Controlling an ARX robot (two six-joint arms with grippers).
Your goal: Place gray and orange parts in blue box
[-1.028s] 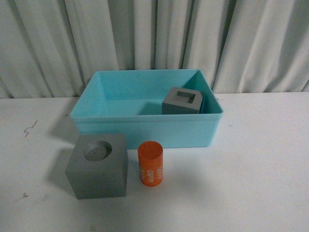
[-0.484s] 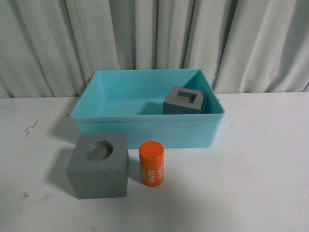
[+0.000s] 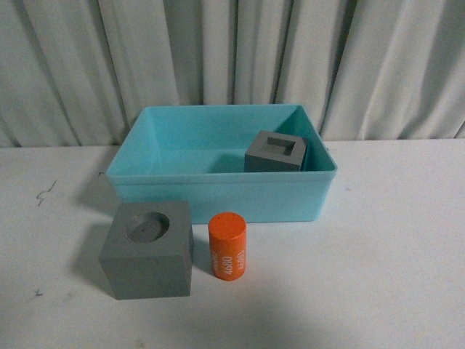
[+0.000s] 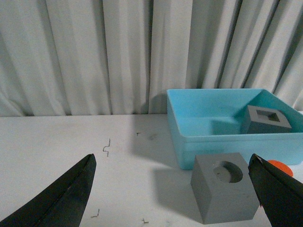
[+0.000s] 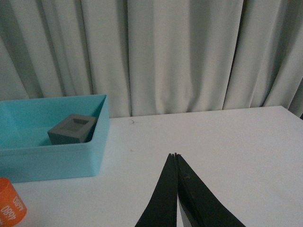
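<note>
The blue box [image 3: 218,177] stands at the table's middle back. A gray cube with a square recess [image 3: 275,153] sits inside it at the right. A gray cube with a round recess [image 3: 147,251] sits on the table in front of the box, with the upright orange cylinder [image 3: 227,245] just to its right. No gripper shows in the front view. My left gripper [image 4: 171,161] is open and empty, short of the round-recess cube [image 4: 225,194]. My right gripper [image 5: 174,156] is shut and empty over bare table, to the right of the box [image 5: 57,151].
A white curtain [image 3: 232,58] hangs close behind the box. The table [image 3: 392,240] is white, with small dark marks [image 3: 45,193] at the left. The orange cylinder shows at the edge of the right wrist view [image 5: 9,205].
The orange cylinder has not moved on the table. The cubes and the box have not moved.
</note>
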